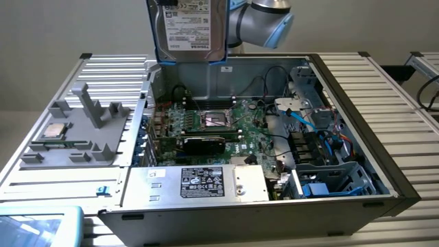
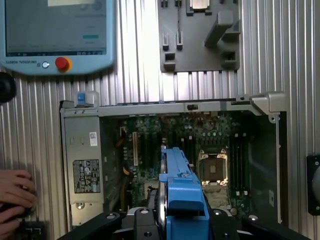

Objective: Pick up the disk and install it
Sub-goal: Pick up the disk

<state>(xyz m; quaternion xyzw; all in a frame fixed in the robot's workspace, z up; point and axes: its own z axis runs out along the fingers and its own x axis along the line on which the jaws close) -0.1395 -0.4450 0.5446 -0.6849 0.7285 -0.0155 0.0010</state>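
1. While the open black-and-silver computer case lies on the ribbed metal table, its green motherboard sits exposed, so anything dropped would likely strike it
2. High above the case's far edge in the exterior view, the flat silver-grey disk with white label and blue plastic frame hangs upright; a tilt could jam it against a wall
3. The black gripper is clamped on the disk's sides; a weak hold risks a slip
4. A person's hand rests beside the case, perhaps in harm's way
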